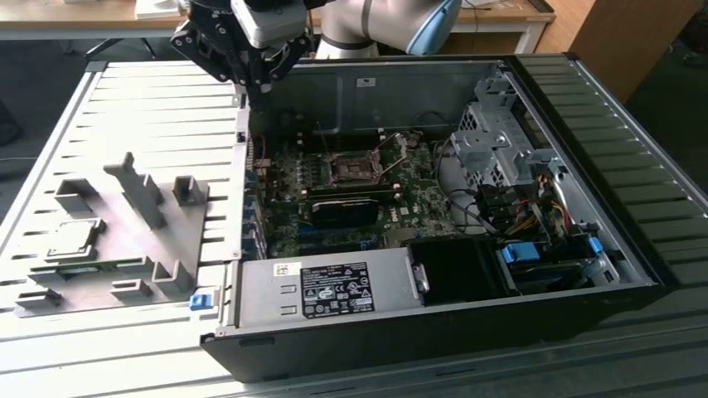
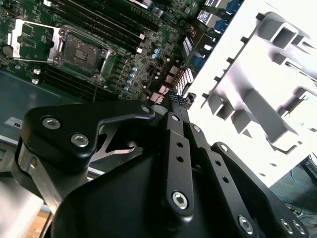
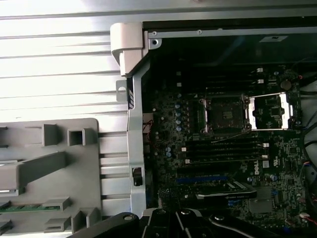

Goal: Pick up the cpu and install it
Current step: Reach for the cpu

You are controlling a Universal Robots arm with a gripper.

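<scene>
Slatted metal table (image 1: 144, 108) | cpu (image 1: 72, 239) on grey tray (image 1: 128, 242) | gripper (image 1: 258, 81) narrow, empty

- The arm (image 1: 370, 21) is covered in rounded silver-grey shells, and one joint is closed by a light blue cap (image 1: 434, 23).
- A pale grey block (image 1: 269, 21) with a dark face is mounted at the wrist.
- The gripper (image 1: 261, 81) is finished in matte black throughout.
- In the second wrist view it is seen to be built from flat link bars (image 2: 178, 158) and broad rounded knuckles.
- Silver round-headed screws (image 2: 179, 199) are set at the pivots of the bars.
- Small plain holes are drilled along the middle bar.
- A bare silver metal bracket (image 2: 29, 171) is fitted under one knuckle.
</scene>
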